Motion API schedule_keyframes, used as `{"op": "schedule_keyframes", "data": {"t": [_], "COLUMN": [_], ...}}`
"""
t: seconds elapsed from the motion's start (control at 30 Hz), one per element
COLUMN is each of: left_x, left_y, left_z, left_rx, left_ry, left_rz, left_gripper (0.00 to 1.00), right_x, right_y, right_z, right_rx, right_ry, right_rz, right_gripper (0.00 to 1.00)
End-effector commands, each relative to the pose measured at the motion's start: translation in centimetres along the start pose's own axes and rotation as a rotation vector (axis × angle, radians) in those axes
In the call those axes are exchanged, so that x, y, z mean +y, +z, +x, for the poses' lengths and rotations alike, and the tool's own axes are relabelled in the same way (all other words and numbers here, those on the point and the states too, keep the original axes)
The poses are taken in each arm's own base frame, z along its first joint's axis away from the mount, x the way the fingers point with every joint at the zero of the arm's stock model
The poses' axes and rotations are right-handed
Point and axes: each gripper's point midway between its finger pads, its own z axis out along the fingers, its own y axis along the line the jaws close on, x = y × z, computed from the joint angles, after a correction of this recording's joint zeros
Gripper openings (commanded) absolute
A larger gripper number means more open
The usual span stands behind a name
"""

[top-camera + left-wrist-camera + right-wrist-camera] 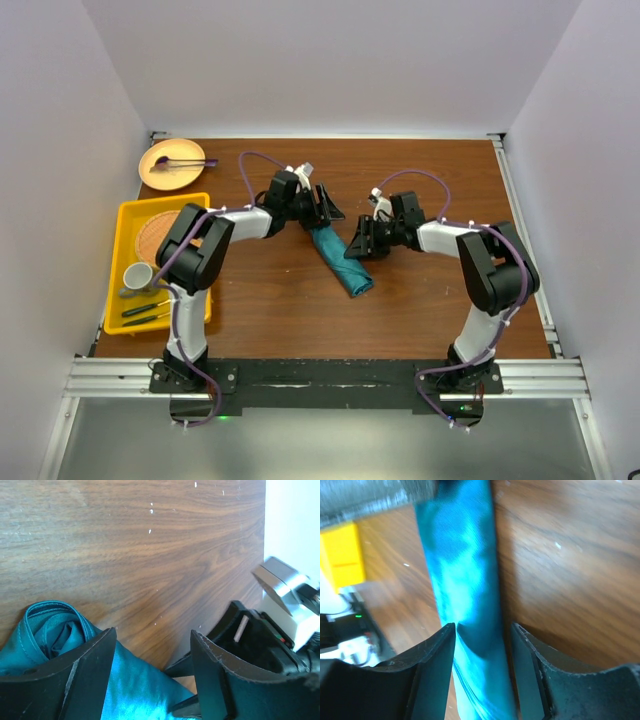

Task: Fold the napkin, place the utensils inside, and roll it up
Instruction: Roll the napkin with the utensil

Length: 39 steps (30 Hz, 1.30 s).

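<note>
The teal napkin [341,262] lies rolled into a slim bundle, slanting across the middle of the table. No gold utensils show in any view. My left gripper [328,207] is at the roll's far end. In the left wrist view it [153,632] is open, with the napkin [50,630] under its left finger and partly between the jaws. My right gripper [358,245] is at the roll's middle. In the right wrist view it [483,626] straddles the napkin [460,555] with jaws apart. The left finger touches the cloth; a thin shadowed gap shows at the right finger.
A yellow tray [125,215] at the left holds a round cork mat [160,235], a white cup [138,275] and dark-handled cutlery [145,310]. A tan plate [172,162] with a purple-ended utensil sits at the back left. The right arm's gripper shows in the left wrist view [250,640].
</note>
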Motion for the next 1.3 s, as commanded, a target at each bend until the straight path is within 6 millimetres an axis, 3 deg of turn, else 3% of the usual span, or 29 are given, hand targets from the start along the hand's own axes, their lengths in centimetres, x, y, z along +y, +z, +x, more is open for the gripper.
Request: {"op": "schedule_keyframes", "data": {"t": [0.0, 0.1, 0.23, 0.37, 0.47, 0.57, 0.8, 0.9, 1.03, 1.27], "left_x": [-0.3, -0.1, 0.5, 0.3, 0.4, 0.0, -5.1, -6.0, -5.5, -1.8], "left_y": [0.7, 1.1, 1.8, 2.0, 2.2, 1.8, -1.9, -3.2, -3.8, -1.6], "left_z": [-1.2, -1.1, -1.3, -1.5, -1.6, -1.8, -4.3, -4.7, -5.6, -4.4], "left_rx": [-0.033, -0.029, -0.024, -0.022, -0.007, -0.011, -0.065, -0.067, -0.083, -0.031], "left_ry": [0.039, 0.035, 0.032, 0.041, 0.044, 0.061, 0.109, 0.109, 0.086, 0.034], "left_rz": [0.008, 0.011, -0.009, -0.006, -0.012, -0.019, 0.037, 0.052, 0.053, -0.01], "left_gripper": [0.66, 0.66, 0.66, 0.66, 0.66, 0.66, 0.68, 0.68, 0.68, 0.65], "right_x": [-1.6, -1.6, -3.2, -4.8, -4.8, -3.7, -0.9, 0.6, 3.0, 2.5], "right_y": [-2.4, -3.0, -3.2, -3.3, -3.5, -3.9, -5.7, -6.1, -5.2, -3.8], "right_z": [1.3, 2.3, 4.2, 4.4, 3.9, 3.0, 0.5, 0.0, 0.1, 1.7], "right_rx": [0.02, 0.012, 0.002, -0.034, -0.041, -0.053, -0.072, -0.074, -0.077, -0.058], "right_ry": [-0.079, -0.096, -0.114, -0.133, -0.123, -0.139, -0.212, -0.214, -0.213, -0.163], "right_rz": [0.156, 0.202, 0.32, 0.413, 0.441, 0.434, 0.417, 0.387, 0.307, 0.257], "right_gripper": [0.54, 0.55, 0.53, 0.48, 0.43, 0.45, 0.54, 0.55, 0.55, 0.49]}}
